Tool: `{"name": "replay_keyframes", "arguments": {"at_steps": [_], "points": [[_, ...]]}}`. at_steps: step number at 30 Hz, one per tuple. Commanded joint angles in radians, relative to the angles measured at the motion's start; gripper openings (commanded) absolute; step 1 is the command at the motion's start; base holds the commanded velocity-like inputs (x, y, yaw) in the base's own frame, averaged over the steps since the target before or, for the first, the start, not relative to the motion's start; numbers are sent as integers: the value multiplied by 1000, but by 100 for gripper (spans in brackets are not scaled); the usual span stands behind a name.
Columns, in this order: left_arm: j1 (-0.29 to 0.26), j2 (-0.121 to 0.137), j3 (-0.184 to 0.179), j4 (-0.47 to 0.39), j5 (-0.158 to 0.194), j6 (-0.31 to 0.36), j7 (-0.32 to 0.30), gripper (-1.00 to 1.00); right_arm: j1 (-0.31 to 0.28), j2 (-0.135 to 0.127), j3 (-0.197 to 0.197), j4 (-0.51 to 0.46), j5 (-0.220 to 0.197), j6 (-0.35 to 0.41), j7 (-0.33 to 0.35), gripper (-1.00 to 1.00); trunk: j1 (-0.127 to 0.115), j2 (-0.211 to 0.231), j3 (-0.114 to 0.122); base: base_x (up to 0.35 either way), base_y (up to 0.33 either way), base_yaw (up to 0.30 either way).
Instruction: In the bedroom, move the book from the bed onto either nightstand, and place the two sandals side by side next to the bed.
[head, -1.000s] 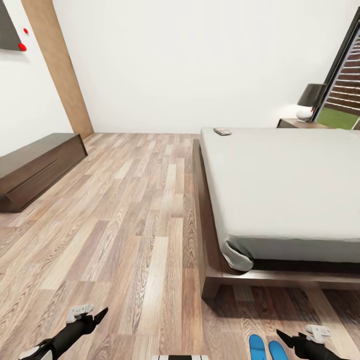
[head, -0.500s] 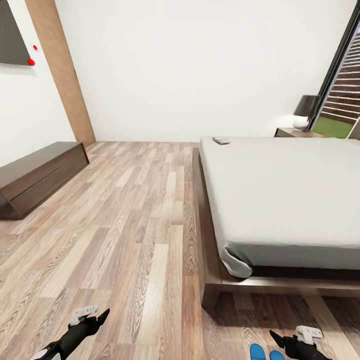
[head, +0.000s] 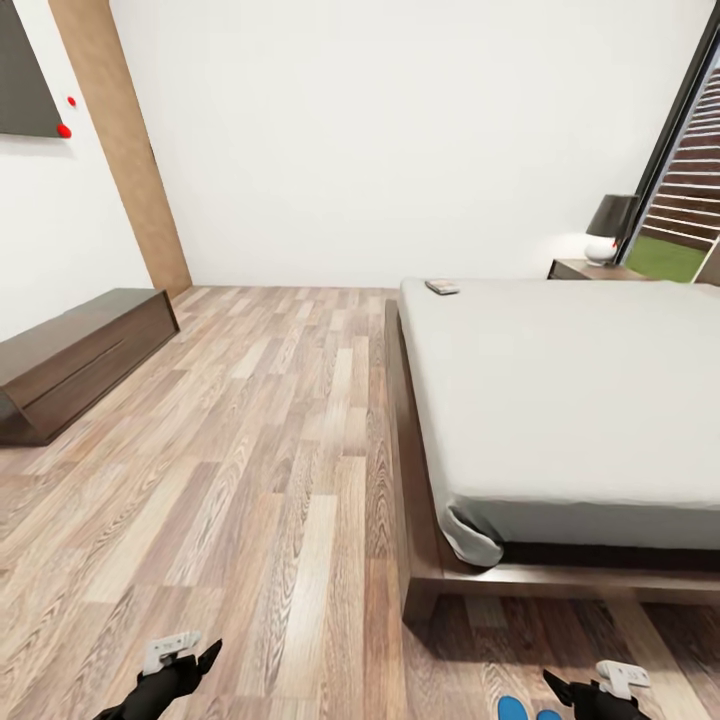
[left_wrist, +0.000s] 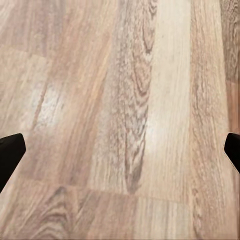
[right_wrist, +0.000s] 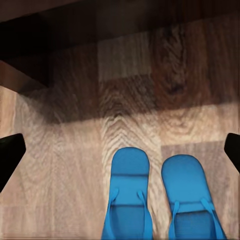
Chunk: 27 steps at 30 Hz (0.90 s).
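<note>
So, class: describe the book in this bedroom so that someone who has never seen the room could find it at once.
Start at the large low bed, with its off-white mattress and dark brown frame, on the room's right side. Follow the mattress to its far corner nearest the open floor, by the back wall: the book lies flat there. It is the one small thin object on the plain mattress; the lamp stands on the nightstand beyond.

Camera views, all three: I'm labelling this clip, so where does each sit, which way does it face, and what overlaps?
Head view: on the robot's head, facing forward and down over the bed, with the book at its far corner; left gripper and right gripper show low.
Left wrist view: near the left gripper, facing bare floor; fingertips at the edges.
Right wrist view: facing the two sandals beside the bed frame.
Shared: head and right wrist views show the sandals.
</note>
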Motion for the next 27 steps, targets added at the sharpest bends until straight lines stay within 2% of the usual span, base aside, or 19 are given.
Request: {"name": "replay_keyframes", "arguments": {"at_steps": [1,6,12,17,27], "points": [[-1,-3,-8,2,9,-4,-3,100,-1,0,9,3,-9,-4,4,100,-4,7,2,0,0,0],[-1,-21,-8,6,9,-5,-3,100,-1,0,9,6,-9,-5,4,100,-23,42,18,0,0,0],[-1,-30,-8,18,10,-5,-3,100,-1,0,9,6,-9,-4,4,100,-46,84,37,0,0,0],[-1,-50,-8,19,10,-5,-2,100,-1,0,9,6,-9,-4,4,100,-65,119,53,0,0,0],[-1,-53,-8,21,9,-7,-2,100,-1,0,9,6,-10,-4,4,100,-104,189,84,0,0,0]]}}
